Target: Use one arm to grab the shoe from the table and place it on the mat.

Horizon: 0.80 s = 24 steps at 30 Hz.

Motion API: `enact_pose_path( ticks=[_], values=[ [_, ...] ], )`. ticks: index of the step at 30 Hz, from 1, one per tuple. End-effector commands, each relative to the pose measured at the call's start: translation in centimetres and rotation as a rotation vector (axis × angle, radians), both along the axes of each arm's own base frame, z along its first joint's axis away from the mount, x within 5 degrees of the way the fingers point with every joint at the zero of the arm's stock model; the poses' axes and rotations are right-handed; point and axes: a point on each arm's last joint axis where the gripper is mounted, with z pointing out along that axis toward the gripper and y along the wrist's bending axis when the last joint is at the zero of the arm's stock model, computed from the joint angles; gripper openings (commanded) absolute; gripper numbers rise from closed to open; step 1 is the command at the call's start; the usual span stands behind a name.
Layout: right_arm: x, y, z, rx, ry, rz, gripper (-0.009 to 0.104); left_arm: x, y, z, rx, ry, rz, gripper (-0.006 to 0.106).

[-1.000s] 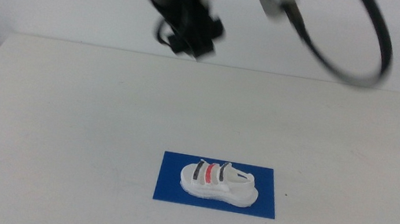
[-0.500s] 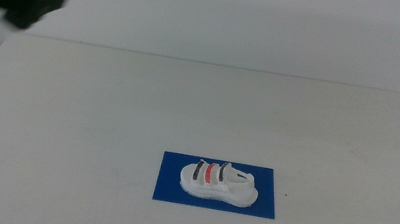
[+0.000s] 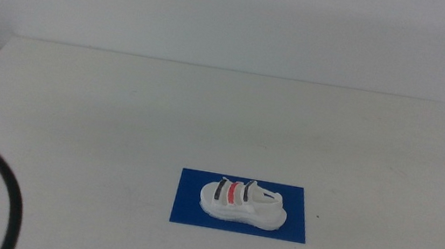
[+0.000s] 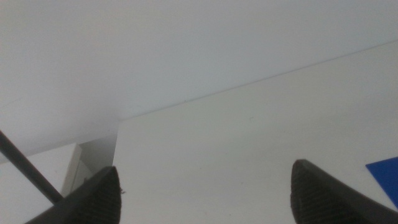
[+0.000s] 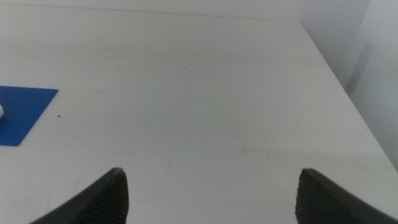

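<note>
The white shoe [image 3: 242,202] with black, red and black straps lies on its sole on the blue mat [image 3: 188,212], on the white table [image 3: 119,109] near the front middle. No gripper touches it. My left gripper [image 4: 208,186] is open and empty off the table's left side; its wrist view shows a corner of the mat [image 4: 387,174]. In the middle view only the left arm's black cable [image 3: 10,199] shows. My right gripper [image 5: 214,186] is open and empty, low over the table to the right of the mat [image 5: 22,112].
The table's left edge and a gap beside it [image 4: 93,155] show in the left wrist view. The table's right edge [image 5: 339,93] shows in the right wrist view. A pale wall stands behind the table.
The left arm has swung from above the table's far middle to the left and down out of the middle view; only its cable remains. The shoe and mat have not moved.
</note>
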Motion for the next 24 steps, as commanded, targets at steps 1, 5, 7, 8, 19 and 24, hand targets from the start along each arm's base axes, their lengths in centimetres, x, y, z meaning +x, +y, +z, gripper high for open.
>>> enact_pose_path(
  ticks=[1, 5, 7, 8, 19, 24],
  values=[
    [0.0, -0.1, 1.2, -0.022, -0.093, -0.002, 0.094, -0.2, 0.1, 0.7, -0.031, -0.122, 0.011, 0.094],
    [0.0, -0.1, 1.2, -0.022, -0.093, -0.002, 0.094, -1.8, 0.1, -1.9, -0.040, -0.166, 0.018, 0.094],
    [0.0, -0.1, 1.2, -0.022, -0.093, -0.002, 0.094, -2.6, 0.3, -3.4, -0.056, -0.220, 0.031, 0.094],
    [0.0, -0.1, 1.2, -0.022, -0.093, -0.002, 0.094, -3.0, 0.3, -4.3, -0.071, -0.241, 0.038, 0.094],
    [0.0, -0.1, 1.2, -0.022, -0.093, -0.002, 0.094, -4.5, 0.5, -12.2, -0.215, -0.266, 0.075, 0.094],
    [0.0, -0.1, 1.2, -0.022, -0.093, -0.002, 0.094, -4.4, 0.5, -13.0, -0.214, -0.234, 0.078, 0.094]
  ],
)
